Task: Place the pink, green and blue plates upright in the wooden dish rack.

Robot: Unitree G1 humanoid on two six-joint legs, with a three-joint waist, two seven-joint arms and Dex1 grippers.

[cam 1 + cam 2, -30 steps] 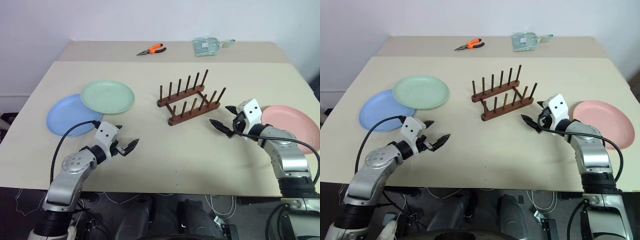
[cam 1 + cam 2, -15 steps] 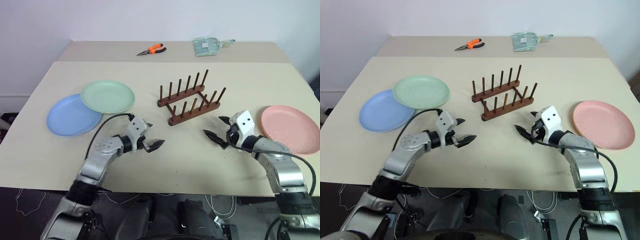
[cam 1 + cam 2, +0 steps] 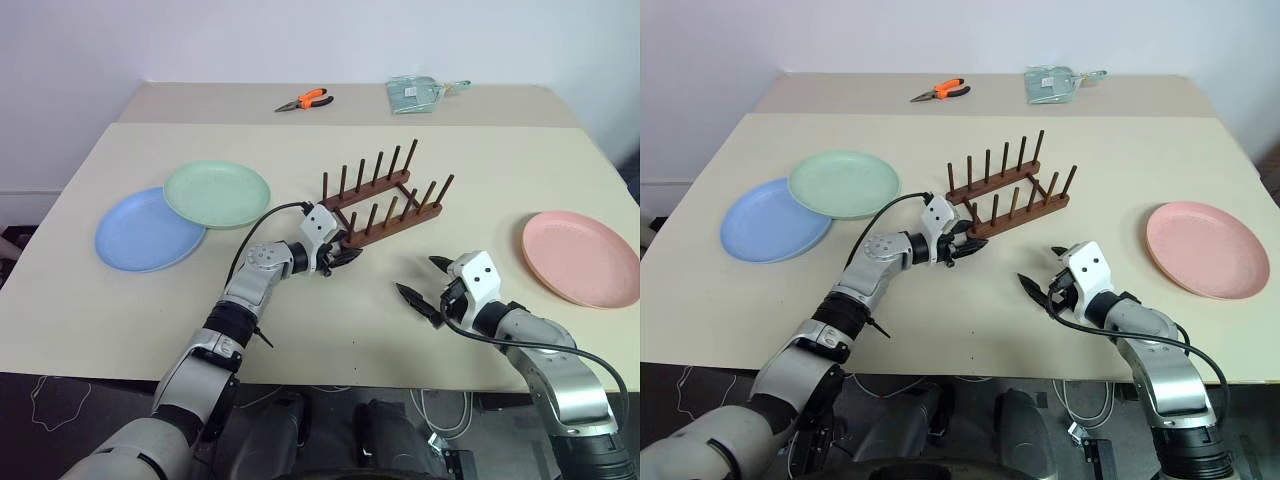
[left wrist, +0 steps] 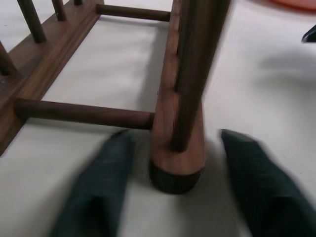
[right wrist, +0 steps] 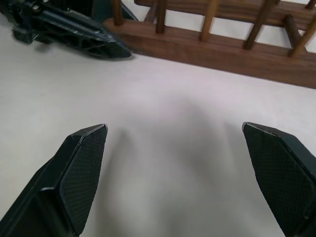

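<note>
Dish rack grip: the dark brown wooden dish rack (image 3: 382, 205) is flanked at its near end by the left gripper (image 4: 173, 187); the rounded end of the near base rail lies between the two black fingers (image 4: 98, 187), which are apart and are not seen touching the wood.
Left gripper place: it is seen low over the beige table (image 3: 320, 300), pointing toward the rack's near corner.
Right gripper: the right gripper (image 3: 424, 284) is held with its jaws wide apart and nothing between them; it hovers over bare table, near the rack's front side but apart from it.
Rack state: it stands flat on the table at an angle, with two rows of thin upright pegs; no plate is in it.
Green plate: the pale mint green round plate (image 3: 216, 193) lies flat on the robot's left side of the table, its edge resting over the blue one.
Blue plate: the light blue round plate (image 3: 140, 232) lies flat, partly under the green plate.
Pink plate: the salmon pink round plate (image 3: 581, 257) lies flat on the right side, well apart from the rack.
Far table: orange-handled pliers (image 3: 304, 99) and a clear packet (image 3: 418, 92) are lying there.
</note>
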